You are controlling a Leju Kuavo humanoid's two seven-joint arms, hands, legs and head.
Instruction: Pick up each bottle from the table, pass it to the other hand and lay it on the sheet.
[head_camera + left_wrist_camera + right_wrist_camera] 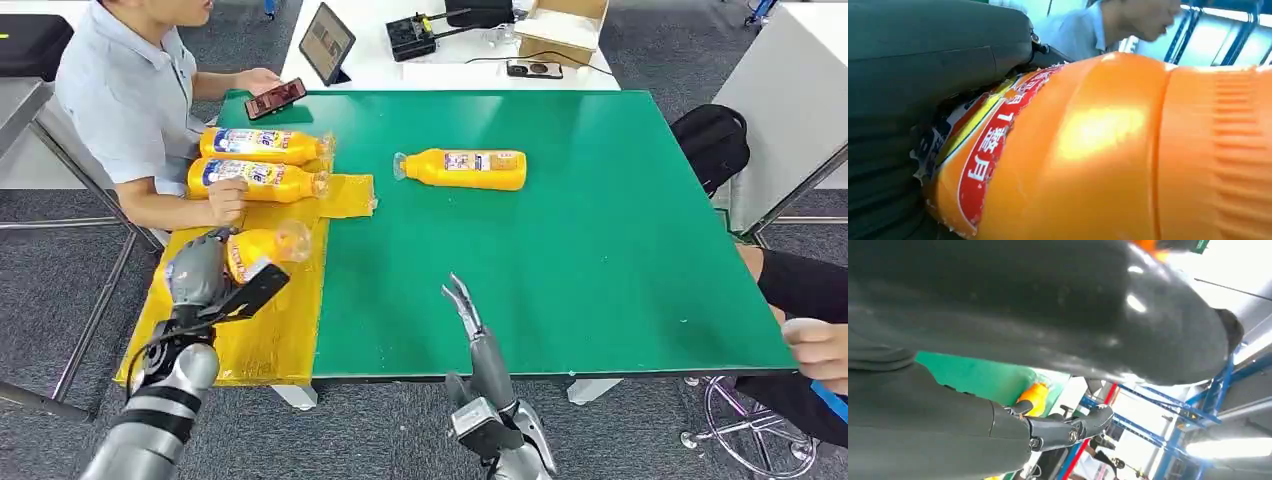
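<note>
From the head view, the left hand holds a yellow bottle over the yellow sheet, its fingers wrapped around the body so the clear neck end sticks out past them toward the green counter. Beyond those fingers, two more bottles already lie side by side on the far part of the sheet, where a seated person's hand rests against the nearer one. The right hand hangs above the near edge of the counter, fingers straight and apart, holding nothing; well ahead of its fingertips the last bottle lies on its side on the counter. In the left wrist view the held bottle is pressed close against the dark fingers, its red label torn at the edge. In the right wrist view the thick grey thumb and darker fingers stand apart with only a strip of green counter and a bit of orange between them. The step in hand looks like laying the third bottle down; the next move calls for lowering it flat onto bare sheet short of the two placed bottles, then letting go.
</note>
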